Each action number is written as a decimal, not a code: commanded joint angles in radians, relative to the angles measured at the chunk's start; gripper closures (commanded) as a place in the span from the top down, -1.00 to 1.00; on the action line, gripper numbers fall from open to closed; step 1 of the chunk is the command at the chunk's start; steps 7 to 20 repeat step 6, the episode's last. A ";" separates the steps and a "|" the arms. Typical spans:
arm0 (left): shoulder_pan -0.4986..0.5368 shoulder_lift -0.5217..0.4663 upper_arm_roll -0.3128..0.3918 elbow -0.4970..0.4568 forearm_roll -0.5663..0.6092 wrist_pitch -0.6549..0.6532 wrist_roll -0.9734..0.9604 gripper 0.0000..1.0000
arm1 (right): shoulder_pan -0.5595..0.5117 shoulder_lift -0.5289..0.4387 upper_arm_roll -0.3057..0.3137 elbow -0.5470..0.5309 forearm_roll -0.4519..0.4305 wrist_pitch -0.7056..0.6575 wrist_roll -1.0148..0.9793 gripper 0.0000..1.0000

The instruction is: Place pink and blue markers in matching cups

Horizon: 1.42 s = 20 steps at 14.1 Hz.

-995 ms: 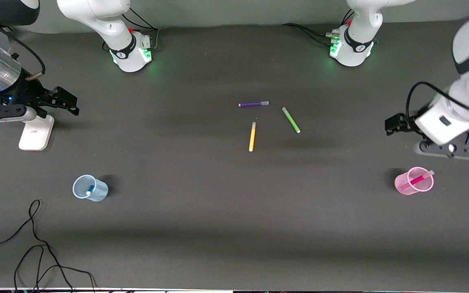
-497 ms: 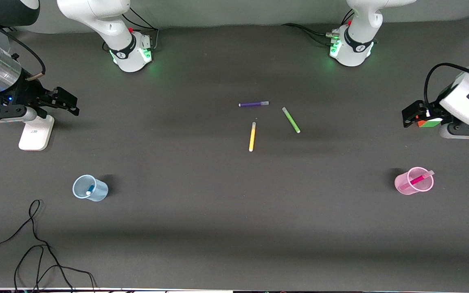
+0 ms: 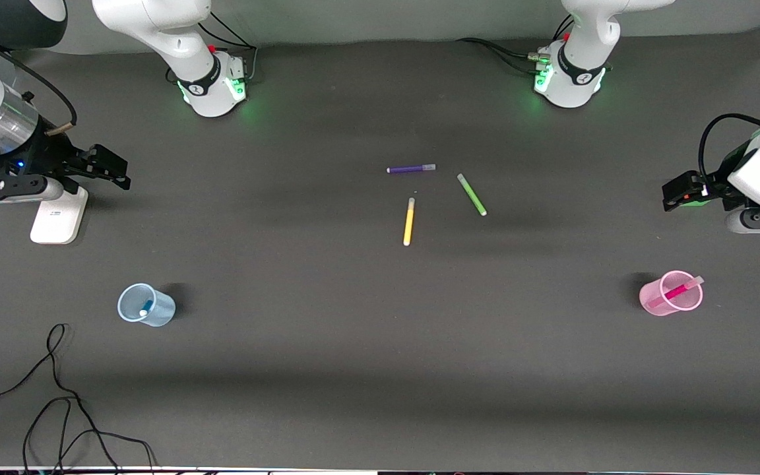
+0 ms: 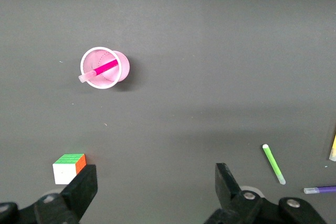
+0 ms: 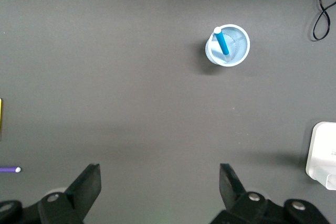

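The pink cup (image 3: 649, 297) stands toward the left arm's end of the table, with the pink marker (image 3: 678, 289) leaning inside it, cap over the rim. The blue cup (image 3: 163, 310) stands toward the right arm's end with the blue marker (image 3: 146, 307) in it. My left gripper (image 3: 677, 191) is open and empty, up over the table beside the pink cup (image 4: 123, 66) and pink marker (image 4: 105, 68). My right gripper (image 3: 111, 170) is open and empty, held still in the air away from the blue cup (image 5: 244, 45) and blue marker (image 5: 223, 43).
A purple pen (image 3: 411, 169), a green pen (image 3: 472, 194) and a yellow pen (image 3: 409, 221) lie mid-table. A colour cube (image 4: 69, 167) sits under the left gripper. A white block (image 3: 58, 216) lies below the right gripper. A black cable (image 3: 57, 396) trails near the front edge.
My left arm has drawn back from the pink cup toward its end of the table, uncovering the colour cube. The right arm has hardly moved. Both markers stay in their cups.
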 commanded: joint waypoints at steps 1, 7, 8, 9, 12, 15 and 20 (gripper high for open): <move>-0.028 -0.014 0.025 -0.004 -0.007 -0.007 -0.006 1.00 | -0.001 0.018 0.002 0.023 -0.012 -0.004 -0.005 1.00; -0.039 0.003 0.025 0.004 -0.007 -0.013 -0.006 1.00 | -0.003 0.044 0.001 0.042 -0.013 -0.003 -0.011 1.00; -0.039 0.003 0.025 0.004 -0.007 -0.013 -0.006 1.00 | -0.003 0.044 0.001 0.042 -0.013 -0.003 -0.011 1.00; -0.039 0.003 0.025 0.004 -0.007 -0.013 -0.006 1.00 | -0.003 0.044 0.001 0.042 -0.013 -0.003 -0.011 1.00; -0.039 0.003 0.025 0.004 -0.007 -0.013 -0.006 1.00 | -0.003 0.044 0.001 0.042 -0.013 -0.003 -0.011 1.00; -0.039 0.003 0.025 0.004 -0.007 -0.013 -0.006 1.00 | -0.003 0.044 0.001 0.042 -0.013 -0.003 -0.011 1.00; -0.039 0.003 0.025 0.004 -0.007 -0.013 -0.006 1.00 | -0.003 0.044 0.001 0.042 -0.013 -0.003 -0.011 1.00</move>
